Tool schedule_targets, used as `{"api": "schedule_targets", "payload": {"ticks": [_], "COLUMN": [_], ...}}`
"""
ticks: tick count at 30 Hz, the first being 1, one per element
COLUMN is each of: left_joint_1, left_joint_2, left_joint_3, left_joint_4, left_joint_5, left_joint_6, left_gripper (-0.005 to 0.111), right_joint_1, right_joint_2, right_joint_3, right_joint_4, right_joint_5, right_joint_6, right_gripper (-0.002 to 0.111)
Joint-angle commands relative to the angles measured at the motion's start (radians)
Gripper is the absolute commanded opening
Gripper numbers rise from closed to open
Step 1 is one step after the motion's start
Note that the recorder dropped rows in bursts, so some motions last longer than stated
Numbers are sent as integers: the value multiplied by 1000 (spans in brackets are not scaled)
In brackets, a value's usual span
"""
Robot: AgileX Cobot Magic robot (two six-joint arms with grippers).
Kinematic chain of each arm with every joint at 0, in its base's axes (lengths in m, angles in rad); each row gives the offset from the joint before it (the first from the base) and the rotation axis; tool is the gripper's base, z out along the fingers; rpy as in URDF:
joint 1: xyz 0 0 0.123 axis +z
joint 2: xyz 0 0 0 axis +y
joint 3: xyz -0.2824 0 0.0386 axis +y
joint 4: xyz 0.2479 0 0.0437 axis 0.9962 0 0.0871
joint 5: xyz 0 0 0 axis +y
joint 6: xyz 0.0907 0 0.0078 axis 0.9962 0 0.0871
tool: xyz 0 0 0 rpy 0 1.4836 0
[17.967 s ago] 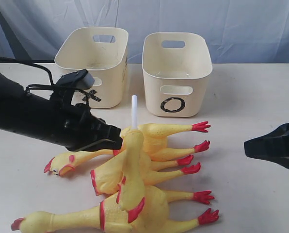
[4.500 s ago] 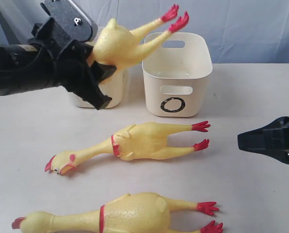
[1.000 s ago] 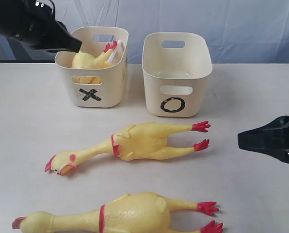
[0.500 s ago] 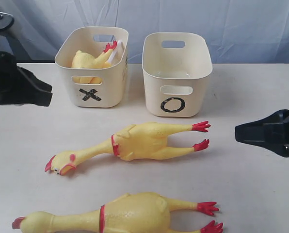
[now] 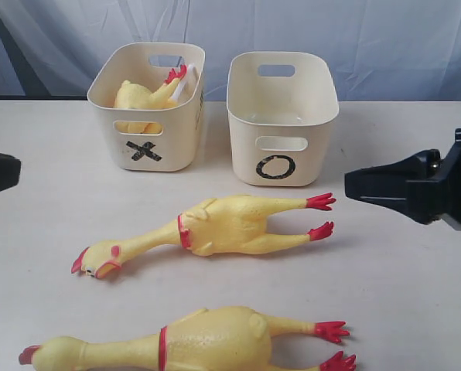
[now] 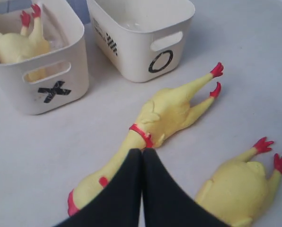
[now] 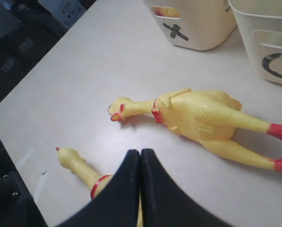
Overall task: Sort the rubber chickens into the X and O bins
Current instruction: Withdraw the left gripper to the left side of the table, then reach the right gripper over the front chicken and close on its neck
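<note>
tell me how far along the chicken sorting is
Done: two chickens lie in the X bin. In hand: nothing; the left gripper and right gripper are both shut and empty. Left: the middle chicken and the near chicken lie on the table, and no chicken shows in the O bin.

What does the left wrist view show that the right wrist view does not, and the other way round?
Only the left wrist view: a look down into the X bin, where a small chicken lies feet up, and the red feet of the near chicken. Only the right wrist view: the near chicken's head and neck. Both: the middle chicken on the table, the O bin, and a shut gripper in front: the left gripper, the right gripper.
</note>
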Motion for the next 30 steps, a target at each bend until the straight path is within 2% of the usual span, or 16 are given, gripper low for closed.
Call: {"api": "schedule_targets", "payload": {"ticks": [1,7,14,17,23,25,27,30], "left_joint_1": [0,0,0,0,0,0,0,0], "left_joint_2": [-110,-161,-161,-161,-161,-161,-161,-161], "left_joint_3": [5,5,44,75,76,76,76,76], "left_joint_4": [88,310,349,368,368,368,368,368], "left_joint_5": [10,-29,-85,-115,-115,-115,-115,-111], "left_joint_6": [-62,-252,-254,-287,-287,-289,-291,-291], "left_gripper": [0,0,0,0,0,0,0,0], "right_joint_1": [24,174,378,502,730,806,867,943], "right_joint_2": [76,177,286,373,560,625,680,741], "right_joint_3": [-24,-138,-317,-410,-451,-451,-451,-451], "right_joint_4": [68,25,-74,-150,-237,-241,-241,-241], "right_joint_5": [19,-71,-154,-198,-307,-353,-404,-516], "right_joint_6": [-128,-145,-144,-124,-129,-132,-132,-132], "right_gripper": [0,0,0,0,1,8,27,61]}}
